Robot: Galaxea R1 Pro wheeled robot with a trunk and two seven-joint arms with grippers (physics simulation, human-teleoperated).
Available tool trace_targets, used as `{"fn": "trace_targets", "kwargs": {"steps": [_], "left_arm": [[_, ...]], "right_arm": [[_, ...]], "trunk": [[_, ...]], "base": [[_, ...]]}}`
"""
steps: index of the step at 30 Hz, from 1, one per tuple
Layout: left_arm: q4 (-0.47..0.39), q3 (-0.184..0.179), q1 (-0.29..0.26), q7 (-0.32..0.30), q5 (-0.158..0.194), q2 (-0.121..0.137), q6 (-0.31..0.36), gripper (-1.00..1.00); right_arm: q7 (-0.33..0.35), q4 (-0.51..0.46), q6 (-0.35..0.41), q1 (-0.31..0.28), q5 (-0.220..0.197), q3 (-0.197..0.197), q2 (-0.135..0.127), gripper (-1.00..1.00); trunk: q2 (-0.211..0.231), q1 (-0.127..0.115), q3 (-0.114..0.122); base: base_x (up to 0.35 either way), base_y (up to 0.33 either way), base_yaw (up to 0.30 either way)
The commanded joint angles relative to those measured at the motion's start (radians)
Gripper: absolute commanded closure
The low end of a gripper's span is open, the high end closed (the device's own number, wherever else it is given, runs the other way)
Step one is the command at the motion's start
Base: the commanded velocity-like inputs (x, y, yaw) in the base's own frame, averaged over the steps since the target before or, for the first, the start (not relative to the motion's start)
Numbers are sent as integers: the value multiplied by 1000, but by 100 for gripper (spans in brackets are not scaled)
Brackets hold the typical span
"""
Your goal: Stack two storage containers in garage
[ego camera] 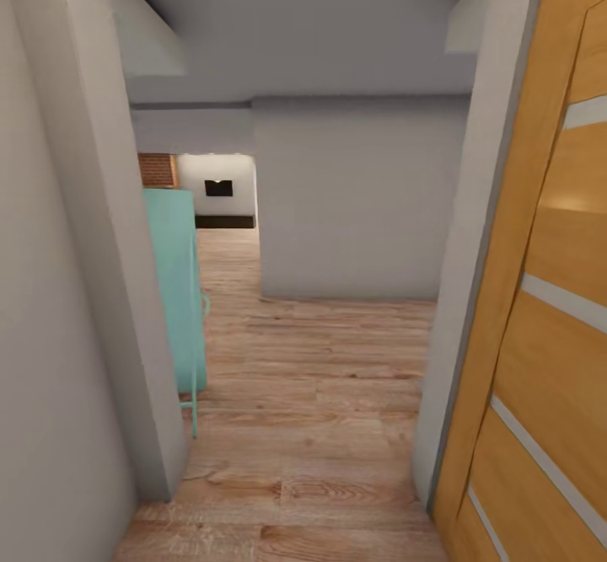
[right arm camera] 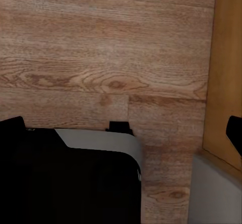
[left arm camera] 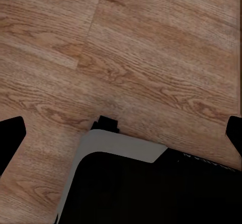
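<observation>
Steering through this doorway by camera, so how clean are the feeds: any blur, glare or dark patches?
Head view: soft render, evenly lit; a pale sheen on the wooden door, far room small and indistinct. Both wrist views: plank floor grain crisp, robot base nearly featureless black.

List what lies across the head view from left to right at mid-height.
Grey wall edge → tall teal panel → wood plank floor → grey partition wall → pale door jamb → wood-panelled door.

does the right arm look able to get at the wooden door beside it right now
Probably yes: the wooden door stands open close on the robot's right, and it sits just past the right gripper, with nothing visible between them.
</observation>
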Motion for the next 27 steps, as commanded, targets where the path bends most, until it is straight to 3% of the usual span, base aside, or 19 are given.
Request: {"fn": "trace_targets", "kwargs": {"steps": [1, 27], "left_arm": [[0, -9, -1, 3, 7, 0, -2, -100], [0, -8, -1, 3, 7, 0, -2, -100]], "right_arm": [[-5, 3, -5, -1, 11, -8, 0, -100], [-5, 3, -5, -1, 11, -8, 0, -100]], "trunk": [[-1, 1, -1], [-1, 1, -1]], "base": [[323, 0, 0], [323, 0, 0]]}}
